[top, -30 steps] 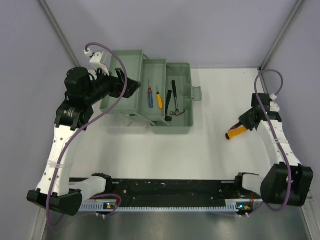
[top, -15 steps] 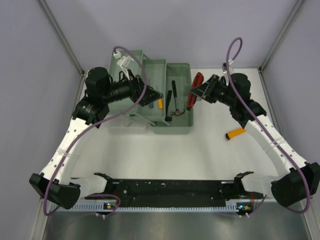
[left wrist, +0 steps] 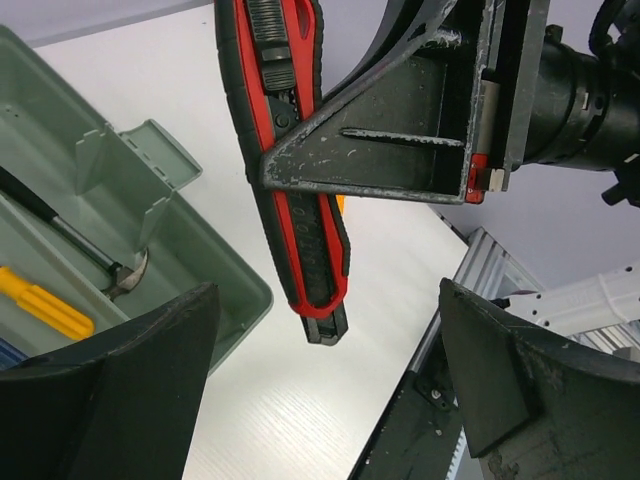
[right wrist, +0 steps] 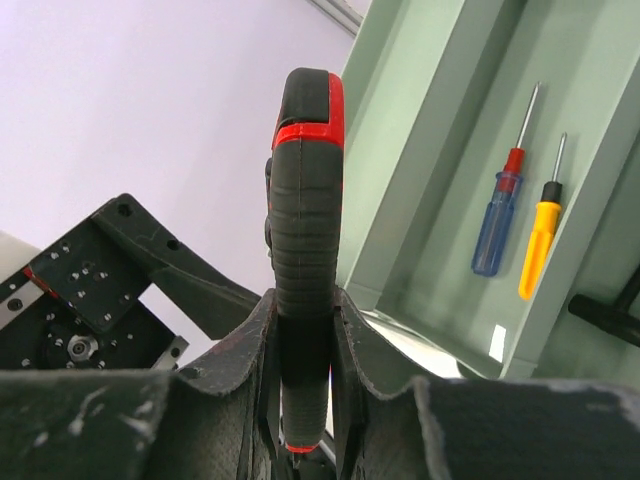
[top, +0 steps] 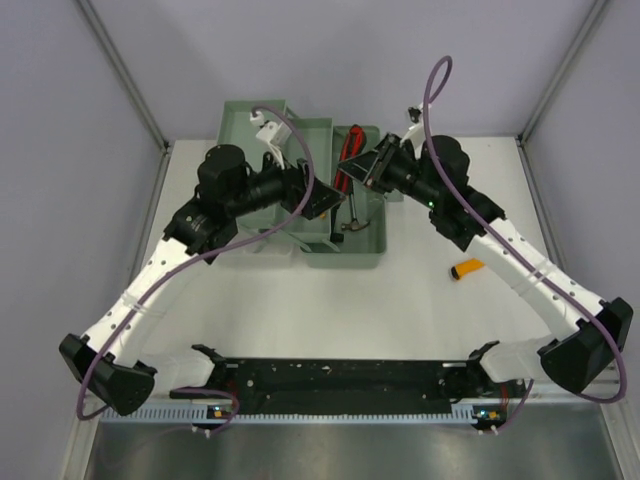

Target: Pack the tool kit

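Both arms swung in over toolbox [top: 350, 257] since a second ago. Toolbox open, tiers stepped, at far side of table [top: 420, 310]. Left gripper [top: 322, 200] wide, empty. Right gripper [right wrist: 302, 330] clamped on red knife [left wrist: 310, 260], held above box, long axis roughly far-to-near. Yellow knife [top: 466, 269] on table, well right. Hammer [top: 355, 224] in lowest compartment; blue screwdriver [right wrist: 497, 225] and yellow screwdriver [right wrist: 540, 236] parallel in next tray.

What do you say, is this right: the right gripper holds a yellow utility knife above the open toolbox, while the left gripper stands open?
Not quite: the colour is wrong. In the right wrist view the right gripper is shut on a red utility knife above the open toolbox, while the left gripper stands open. The yellow utility knife lies on the table.
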